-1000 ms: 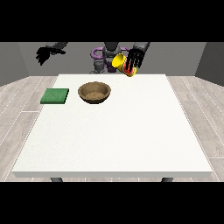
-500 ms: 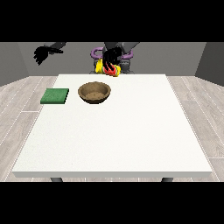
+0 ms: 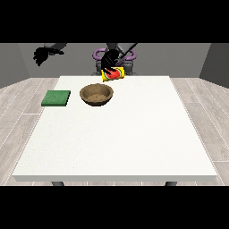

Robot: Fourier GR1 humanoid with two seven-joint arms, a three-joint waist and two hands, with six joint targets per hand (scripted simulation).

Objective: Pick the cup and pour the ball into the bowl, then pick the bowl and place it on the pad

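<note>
The hand at the view's right [image 3: 108, 61] is wrapped around the yellow cup [image 3: 112, 74], holding it tipped onto its side above the far edge of the white table [image 3: 134, 134] — just beyond the brown bowl [image 3: 96, 94]. Red shows at the cup; the ball cannot be made out. The green pad [image 3: 56, 98] lies left of the bowl. The hand at the view's left [image 3: 42, 55] hangs raised beyond the table's far-left corner — fingers curled, holding nothing.

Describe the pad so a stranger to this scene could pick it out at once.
Start at the big white table and find the brown bowl near its far edge. The pad lies flat just left of the bowl, apart from it. It is the only green, square, flat thing there.
</note>
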